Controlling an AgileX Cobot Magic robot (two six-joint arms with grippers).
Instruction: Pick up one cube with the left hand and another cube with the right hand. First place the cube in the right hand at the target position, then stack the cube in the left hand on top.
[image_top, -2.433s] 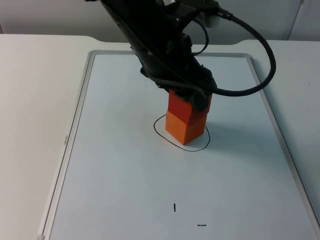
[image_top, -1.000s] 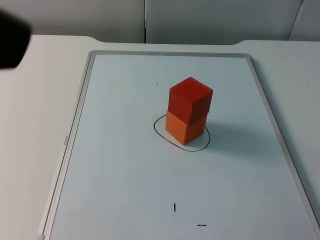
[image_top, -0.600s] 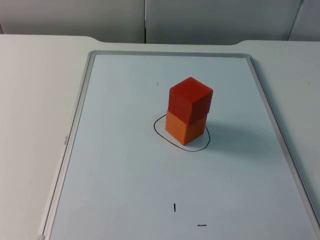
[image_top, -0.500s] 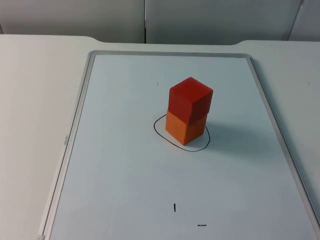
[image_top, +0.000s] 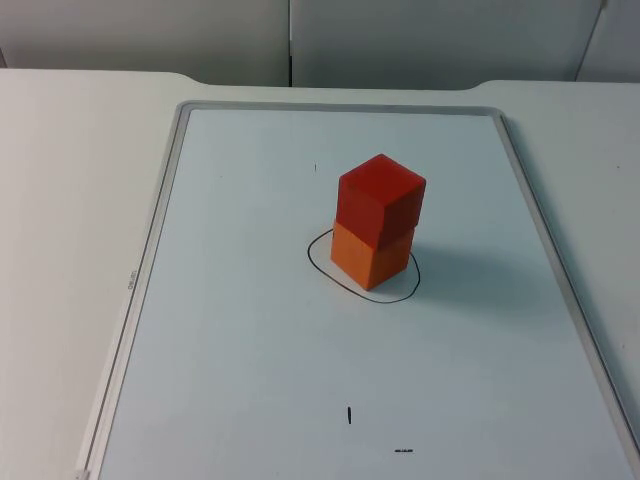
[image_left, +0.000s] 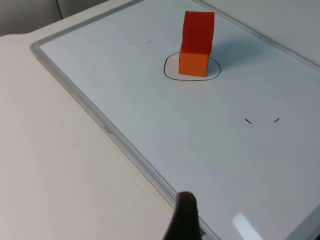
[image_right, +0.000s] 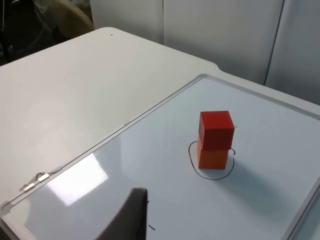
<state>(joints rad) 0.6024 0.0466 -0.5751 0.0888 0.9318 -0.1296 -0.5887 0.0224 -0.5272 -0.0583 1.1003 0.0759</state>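
In the top view, the red cube (image_top: 381, 197) is stacked on the orange cube (image_top: 369, 254) inside the drawn circle (image_top: 318, 262), near the middle of the whiteboard (image_top: 250, 330); the stack appears finished, the circle evidently marking the target.

In the left wrist view, the left gripper (image_left: 184, 220) is seen over the whiteboard's edge, well apart from the stack, apparently waiting; whether it is spread cannot be told. 4 small pen marks (image_left: 261, 120) are visible.

In the right wrist view, the right gripper (image_right: 131, 214) is likewise held well away, its spread equally unreadable, and the table (image_right: 60, 85) beyond the whiteboard's corner is shown.
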